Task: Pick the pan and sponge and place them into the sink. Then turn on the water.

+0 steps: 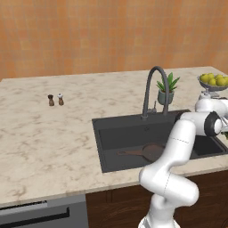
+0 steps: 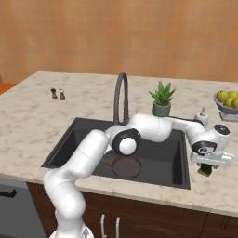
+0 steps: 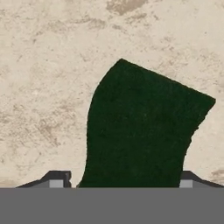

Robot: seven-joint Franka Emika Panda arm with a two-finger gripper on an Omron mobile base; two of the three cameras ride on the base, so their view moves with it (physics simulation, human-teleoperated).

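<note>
The dark-brown pan (image 1: 153,151) (image 2: 126,166) lies on the floor of the dark-grey sink (image 1: 116,133) (image 2: 74,139), its long handle pointing left. The green sponge (image 3: 144,131) (image 2: 205,170) rests on the marble counter just right of the sink. My gripper (image 3: 122,180) (image 2: 207,166) hangs straight over it, pointing down. Its fingertips (image 3: 57,178) stand on either side of the sponge, the right one at the sponge's edge and the left one with a small gap. The gripper is open. No water runs from the arched faucet (image 1: 153,87) (image 2: 121,93).
A potted plant (image 1: 167,91) (image 2: 161,100) stands behind the sink, beside the faucet. A bowl of yellow fruit (image 1: 213,82) (image 2: 228,103) and a small dispenser (image 2: 201,116) sit at the back right. Two small shakers (image 1: 55,99) (image 2: 58,94) stand far left.
</note>
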